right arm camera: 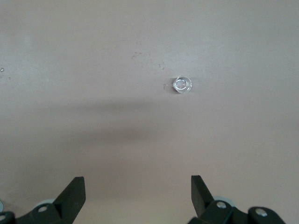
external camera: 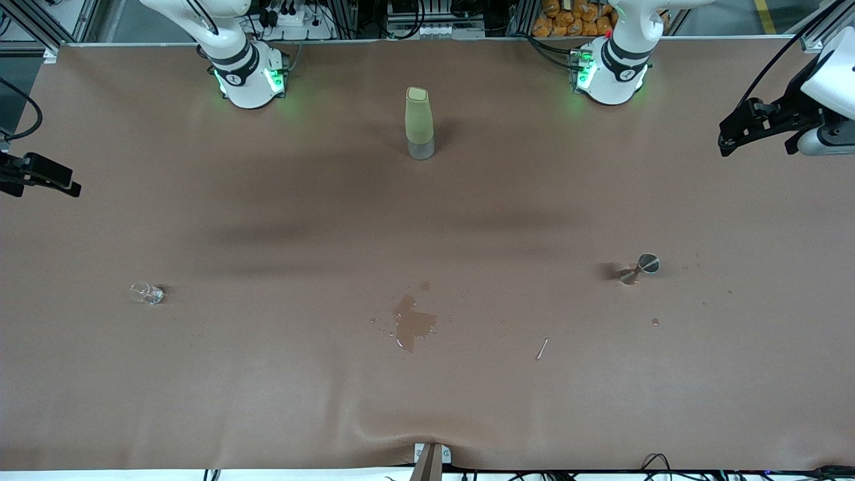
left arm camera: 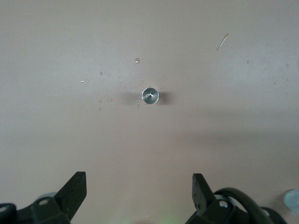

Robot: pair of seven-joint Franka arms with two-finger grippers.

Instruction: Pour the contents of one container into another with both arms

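Observation:
A tall green bottle [external camera: 419, 122] with a clear base stands upright mid-table, between the two arm bases. A small clear glass [external camera: 147, 292] [right arm camera: 182, 84] sits toward the right arm's end, nearer the front camera than the bottle. A small metal jigger [external camera: 644, 265] [left arm camera: 150, 95] stands toward the left arm's end. My left gripper [external camera: 731, 133] [left arm camera: 138, 186] hangs open and empty high over its end of the table, looking down on the jigger. High over the other end, my right gripper [external camera: 63, 182] [right arm camera: 138, 189] is also open and empty, with the glass below it.
A brown wet spill [external camera: 413, 322] with droplets lies on the brown table cover [external camera: 267, 387], nearer the front camera than the bottle. A short thin streak of liquid lies beside the spill, toward the left arm's end. A few drops dot the cover near the jigger.

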